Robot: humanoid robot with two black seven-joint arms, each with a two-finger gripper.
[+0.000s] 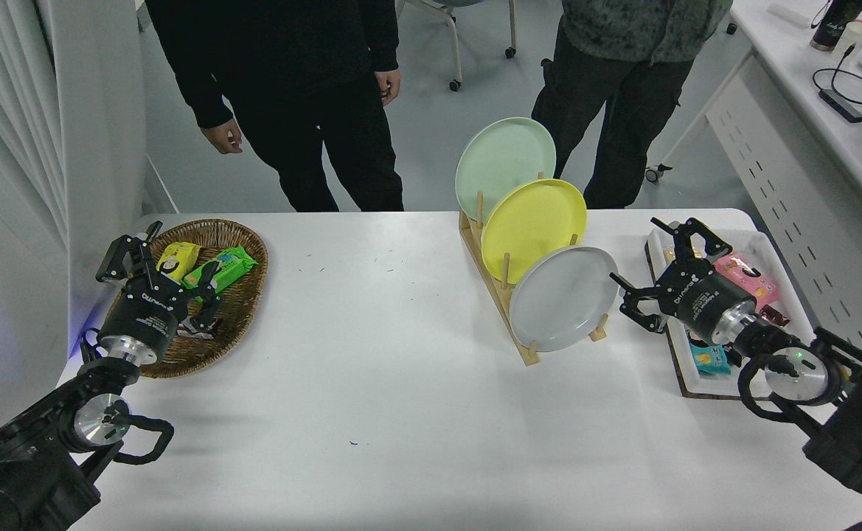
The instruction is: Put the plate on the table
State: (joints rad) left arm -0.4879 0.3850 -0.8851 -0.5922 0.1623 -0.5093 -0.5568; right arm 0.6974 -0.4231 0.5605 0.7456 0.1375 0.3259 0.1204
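Right gripper (647,274): jaws spread wide, holding nothing, fingers aimed left toward the rack, poised just beside the grey plate's right edge, not touching. White print on gripper body, too small to read with confidence.

Grey plate (564,298): standing on edge in the nearest slot of the wooden plate rack (498,293), leaning back, face turned toward camera and slightly right, lower rim caught by the front pegs. Round, so no long axis. Not yet on the table (401,413).

Behind it in the same rack: yellow plate (533,226), then pale green plate (504,167), each overlapping the next, all tilted the same way. Rack running diagonally from near right to far left.

White tray (696,372) at the table's right edge, partly under the right arm: pink snack packet (746,278), blue-and-yellow packet (708,355) with cartoon face, other packets hidden by the gripper. Print unreadable.

Left gripper (149,254): parked at lower left over the wicker basket (242,310), jaws parted, nothing held. Basket holding yellow packet (177,259) and green packet (219,267); lettering illegible.

Two people (290,96) standing at the far side. White desk (829,96) at upper right with cables and cups.
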